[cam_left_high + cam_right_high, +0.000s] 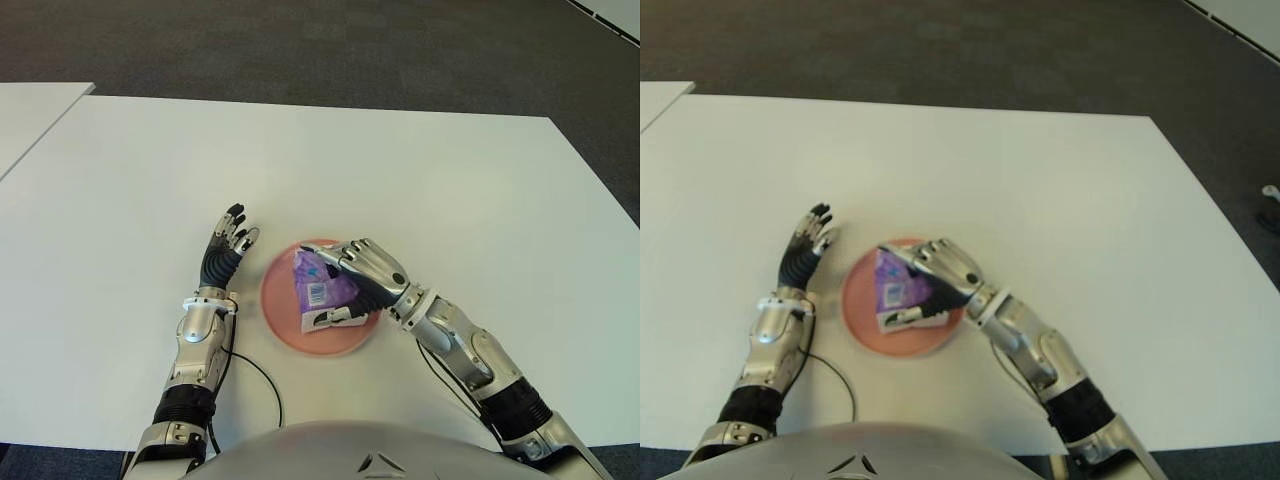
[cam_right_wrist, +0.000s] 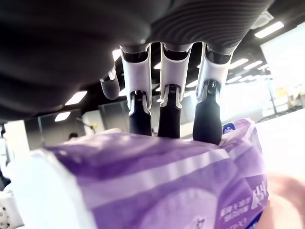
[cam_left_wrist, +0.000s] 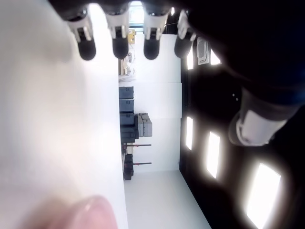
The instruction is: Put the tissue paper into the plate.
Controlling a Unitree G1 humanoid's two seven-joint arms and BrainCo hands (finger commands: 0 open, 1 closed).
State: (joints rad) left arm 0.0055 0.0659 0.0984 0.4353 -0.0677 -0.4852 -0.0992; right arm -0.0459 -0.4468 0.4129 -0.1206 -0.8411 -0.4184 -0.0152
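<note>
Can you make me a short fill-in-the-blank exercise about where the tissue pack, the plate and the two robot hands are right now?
1. The purple tissue pack sits over the ____ plate.
2. The ____ robot hand grips the tissue pack.
3. The left robot hand shows to the plate's left with fingers ____ and holds nothing.
4. The plate sits on a ____ table.

Missing words: pink; right; open; white
</note>
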